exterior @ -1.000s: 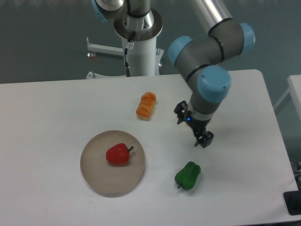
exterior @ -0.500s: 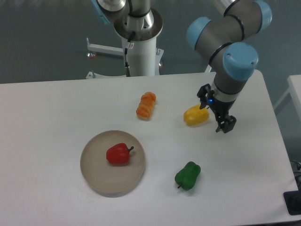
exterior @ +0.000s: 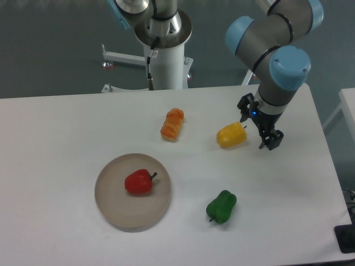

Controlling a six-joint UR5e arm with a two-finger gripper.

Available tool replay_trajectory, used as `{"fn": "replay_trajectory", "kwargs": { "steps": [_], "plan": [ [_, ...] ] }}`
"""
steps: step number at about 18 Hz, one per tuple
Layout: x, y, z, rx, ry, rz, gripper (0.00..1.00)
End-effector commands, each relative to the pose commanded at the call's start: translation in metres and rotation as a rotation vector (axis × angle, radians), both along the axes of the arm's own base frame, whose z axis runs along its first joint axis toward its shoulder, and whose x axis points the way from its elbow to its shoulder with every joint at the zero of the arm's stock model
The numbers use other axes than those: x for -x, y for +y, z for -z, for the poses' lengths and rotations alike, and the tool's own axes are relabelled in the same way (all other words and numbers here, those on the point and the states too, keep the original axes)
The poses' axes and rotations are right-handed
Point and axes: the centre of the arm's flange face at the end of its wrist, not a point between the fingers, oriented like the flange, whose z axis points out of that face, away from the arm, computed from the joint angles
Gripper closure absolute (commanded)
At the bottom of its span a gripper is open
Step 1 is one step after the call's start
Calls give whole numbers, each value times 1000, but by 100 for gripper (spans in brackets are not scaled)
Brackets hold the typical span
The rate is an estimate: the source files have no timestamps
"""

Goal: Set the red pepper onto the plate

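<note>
red pepper: lying on the plate, left of centre on the table.
end effector: released, empty, beside yellow pepper.
change: arm has drifted further right, away.
finding: placement appears complete.

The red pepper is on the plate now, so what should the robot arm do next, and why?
Probably just lift a little higher and stop. The red pepper already lies on the plate, so nothing seems left to carry. The gripper looks empty and hangs right beside the yellow pepper, so going up should avoid bumping it.
</note>
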Motion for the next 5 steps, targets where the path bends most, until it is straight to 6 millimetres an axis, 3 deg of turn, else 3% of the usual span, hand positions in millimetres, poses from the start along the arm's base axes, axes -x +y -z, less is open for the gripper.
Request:
{"fn": "replay_trajectory", "kwargs": {
  "steps": [5],
  "plan": [
    [-2, 1, 1, 0, -2, 3, 0]
  ]
}}
